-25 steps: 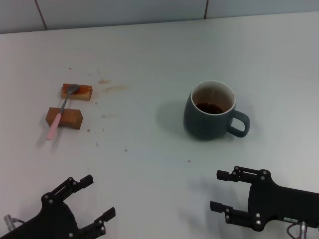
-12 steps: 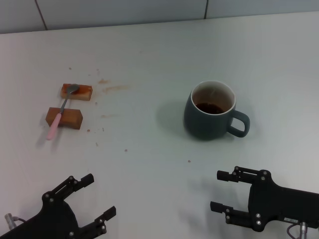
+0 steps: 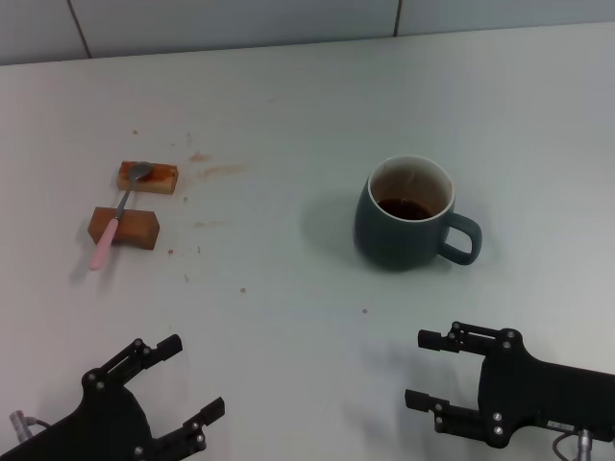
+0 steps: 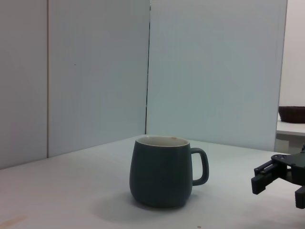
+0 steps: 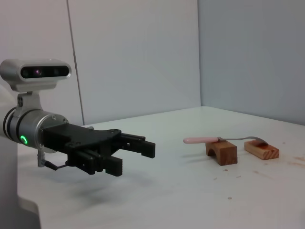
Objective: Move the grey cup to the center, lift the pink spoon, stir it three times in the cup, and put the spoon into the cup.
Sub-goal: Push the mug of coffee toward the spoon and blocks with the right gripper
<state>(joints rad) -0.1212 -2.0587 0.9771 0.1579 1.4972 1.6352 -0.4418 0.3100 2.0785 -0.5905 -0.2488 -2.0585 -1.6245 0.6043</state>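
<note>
The grey cup (image 3: 406,214) stands upright right of the table's middle, its handle pointing right, with dark liquid inside; it also shows in the left wrist view (image 4: 162,171). The pink spoon (image 3: 117,217) lies across two brown blocks at the left, bowl on the far block, pink handle end toward me; it also shows in the right wrist view (image 5: 220,140). My left gripper (image 3: 187,380) is open and empty at the near left edge. My right gripper (image 3: 425,367) is open and empty at the near right, in front of the cup.
Two brown wooden blocks (image 3: 124,227) (image 3: 148,177) carry the spoon. Brown stains and crumbs (image 3: 215,171) dot the white table between the blocks and the cup. A wall runs along the table's far edge.
</note>
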